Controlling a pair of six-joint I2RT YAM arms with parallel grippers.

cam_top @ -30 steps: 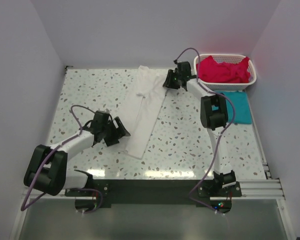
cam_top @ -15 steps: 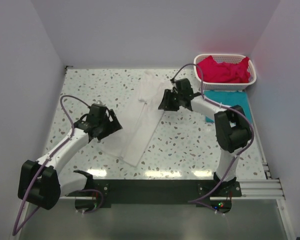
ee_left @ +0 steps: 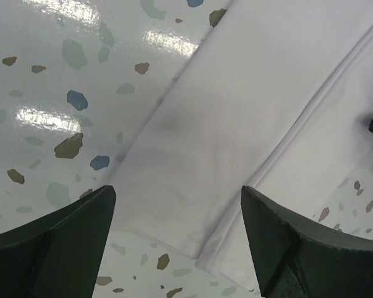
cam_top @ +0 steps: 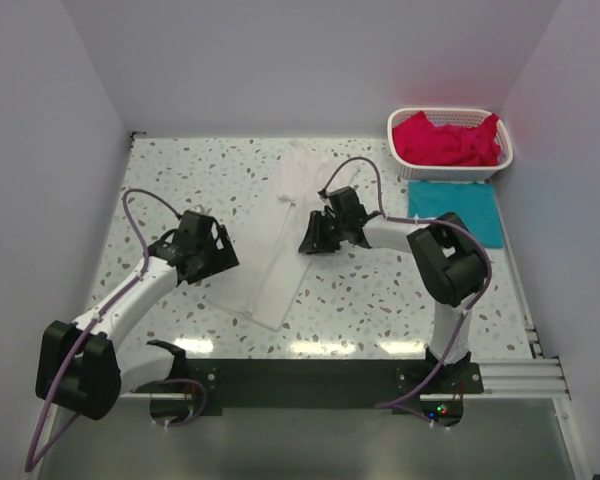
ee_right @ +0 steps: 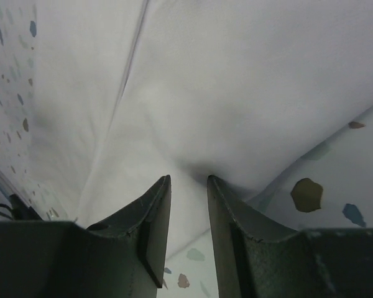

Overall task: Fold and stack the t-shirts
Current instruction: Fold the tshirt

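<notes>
On the speckled surface (cam_top: 180, 170), mid-fold of the white t-shirt (cam_top: 275, 255): left jaws wide above near end, right jaws narrow at edge, grip unclear. Next, likely: pinch, fold crosswise.

Overhead and both close wrist views share the white t-shirt (cam_top: 275, 250).

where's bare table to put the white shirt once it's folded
Two bare patches: the far-left corner of the table, between back edge and white shirt; and the near strip between that shirt's hem and the right arm. Crowded on the far right: basket and teal shirt.
</notes>
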